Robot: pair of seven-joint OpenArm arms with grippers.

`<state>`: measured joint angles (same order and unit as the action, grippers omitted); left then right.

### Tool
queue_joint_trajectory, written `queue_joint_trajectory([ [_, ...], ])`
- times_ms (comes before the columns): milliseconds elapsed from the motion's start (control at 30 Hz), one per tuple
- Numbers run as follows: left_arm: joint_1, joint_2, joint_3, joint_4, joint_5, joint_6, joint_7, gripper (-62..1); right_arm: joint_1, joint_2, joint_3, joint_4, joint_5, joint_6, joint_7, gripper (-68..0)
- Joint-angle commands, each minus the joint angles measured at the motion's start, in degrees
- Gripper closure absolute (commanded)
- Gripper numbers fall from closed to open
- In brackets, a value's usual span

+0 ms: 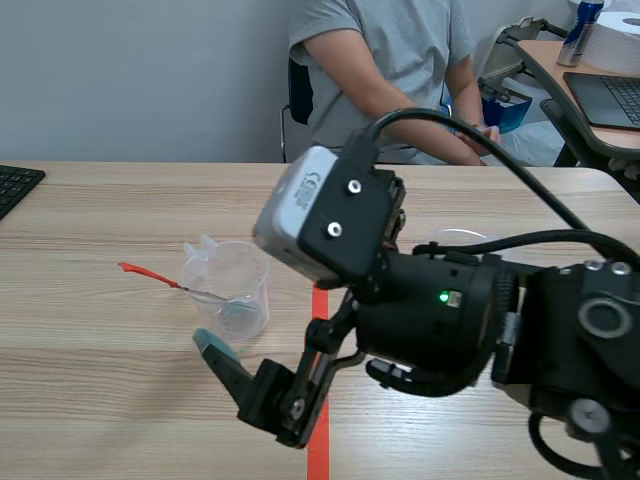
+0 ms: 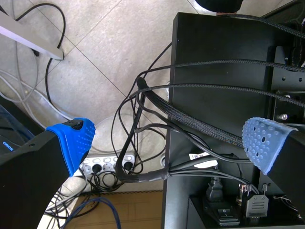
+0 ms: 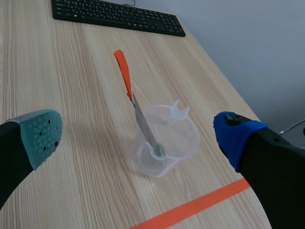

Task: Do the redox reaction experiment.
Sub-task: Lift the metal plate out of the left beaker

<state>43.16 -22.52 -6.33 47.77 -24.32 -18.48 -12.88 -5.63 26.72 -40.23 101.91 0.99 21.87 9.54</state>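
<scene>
A clear plastic beaker (image 1: 232, 290) (image 3: 167, 143) with a pouring spout stands upright on the wooden table. A metal spatula with an orange-red handle (image 1: 140, 271) (image 3: 123, 71) leans inside it, handle sticking out away from my right arm. My right gripper (image 1: 235, 365) (image 3: 138, 136) is open and hovers just short of the beaker, a pad on either side, touching nothing. My left gripper (image 2: 169, 143) is open and empty, off the table, over floor cables and a black cabinet (image 2: 224, 76). The left arm does not show in the scene view.
A person (image 1: 390, 70) sits across the table with a hand near the far edge. A second clear container (image 1: 452, 238) is partly hidden behind my right arm. A black keyboard (image 1: 15, 185) (image 3: 119, 16) lies at the far left. An orange tape line (image 1: 318, 450) (image 3: 190, 210) runs by the beaker.
</scene>
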Motion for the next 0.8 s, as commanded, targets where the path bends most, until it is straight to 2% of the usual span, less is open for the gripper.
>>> queue_joint_trajectory([
  [0,0.28,-0.07,-0.02,0.76,-0.13,-0.26,-0.61,-62.3,2.25,-1.46,-0.85,-1.01,-0.81,-0.09,0.66,-67.9],
  [400,0.28,-0.07,-0.02,0.76,-0.13,-0.26,-0.61,-62.3,12.22,-11.63,-11.52,-14.16,-4.92,-4.46,0.7,-67.9],
  [600,0.28,-0.07,-0.02,0.76,-0.13,-0.26,-0.61,-62.3,15.89,-15.89,-14.27,-19.96,-4.96,-6.25,0.66,-67.9],
  [700,0.28,-0.07,-0.02,0.76,-0.13,-0.26,-0.61,-62.3,17.09,-17.42,-14.95,-22.36,-5.4,-8.66,0.66,-67.9],
  [767,0.28,-0.07,-0.02,0.76,-0.13,-0.26,-0.61,-62.3,17.55,-18.01,-14.97,-23.15,-5.86,-9.05,0.66,-67.0],
])
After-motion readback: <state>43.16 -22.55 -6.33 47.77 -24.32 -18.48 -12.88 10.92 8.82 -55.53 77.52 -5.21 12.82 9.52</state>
